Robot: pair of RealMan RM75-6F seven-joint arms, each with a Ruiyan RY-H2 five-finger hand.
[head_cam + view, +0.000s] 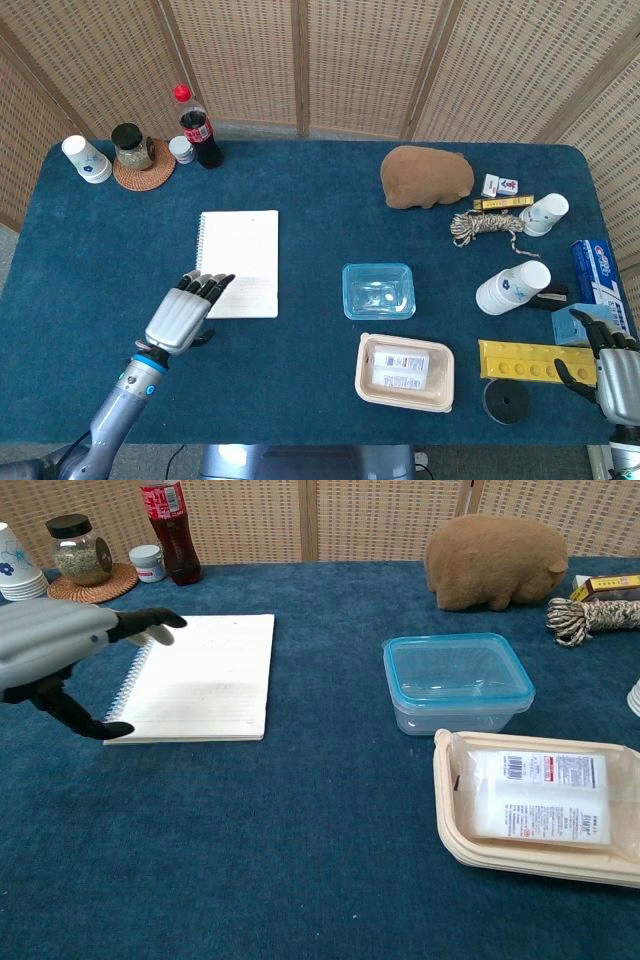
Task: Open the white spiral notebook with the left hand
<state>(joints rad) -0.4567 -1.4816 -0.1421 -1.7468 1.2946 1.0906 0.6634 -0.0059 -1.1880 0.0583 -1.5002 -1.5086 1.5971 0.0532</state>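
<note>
The white spiral notebook lies closed and flat on the blue table, its wire spine along its left edge. My left hand hovers over the notebook's near-left corner, fingers stretched out, thumb hanging down beside the spine. It holds nothing. Whether the thumb touches the cover I cannot tell. My right hand sits at the far right table edge, fingers spread, empty, seen only in the head view.
A clear blue-rimmed box and a beige tray sit right of the notebook. Cola bottle, jar on a coaster and paper cups stand at the back left. A brown plush, rope and boxes lie back right.
</note>
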